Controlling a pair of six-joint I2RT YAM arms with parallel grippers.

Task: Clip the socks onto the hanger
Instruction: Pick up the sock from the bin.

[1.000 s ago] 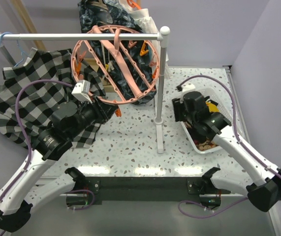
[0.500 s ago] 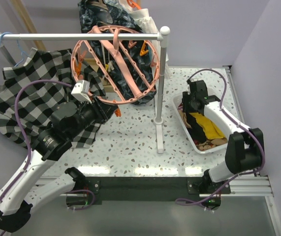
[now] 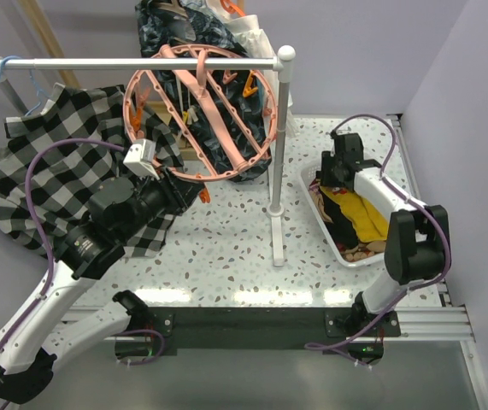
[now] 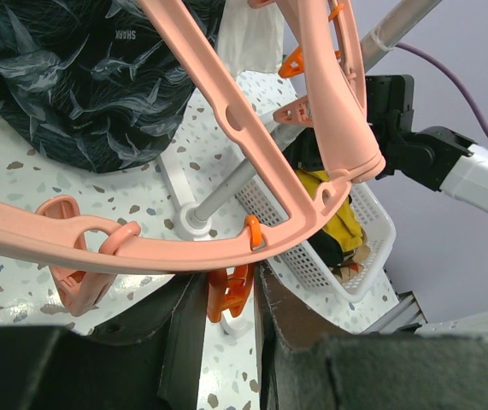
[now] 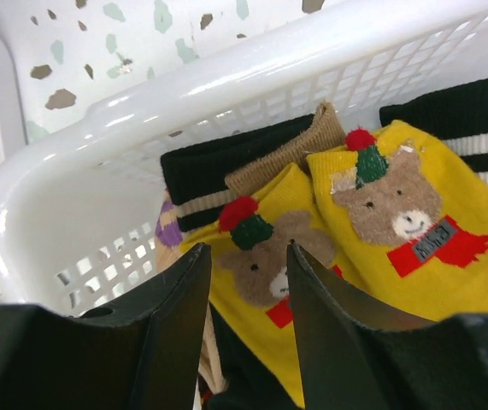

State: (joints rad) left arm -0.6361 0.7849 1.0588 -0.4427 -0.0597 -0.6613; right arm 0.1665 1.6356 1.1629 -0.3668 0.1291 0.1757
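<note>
The salmon-pink round hanger (image 3: 219, 109) hangs tilted from the white rail; its ring and crossbars fill the left wrist view (image 4: 252, 145). My left gripper (image 3: 194, 190) (image 4: 229, 286) sits under the ring's lower rim, shut on a dangling orange clip (image 4: 226, 295). The socks (image 3: 365, 218) lie piled in a white basket (image 3: 359, 259) at the right. My right gripper (image 3: 331, 178) (image 5: 248, 249) hovers over the basket's far end, open. Between and below its jaws lies a yellow sock with a bear face (image 5: 265, 256). Black striped socks (image 5: 218, 175) lie beside it.
The white rail (image 3: 141, 62) rests on a post (image 3: 278, 171) standing mid-table. A black-and-white checkered shirt (image 3: 47, 171) on a blue hanger (image 3: 34, 85) drapes at the left, under my left arm. A dark patterned cloth (image 3: 184, 34) hangs behind the ring. The basket wall (image 5: 226, 77) curves close round the right jaws.
My right arm came down at the basket's far end, and its jaws narrowed a little. The left arm and the hanger stayed still.
</note>
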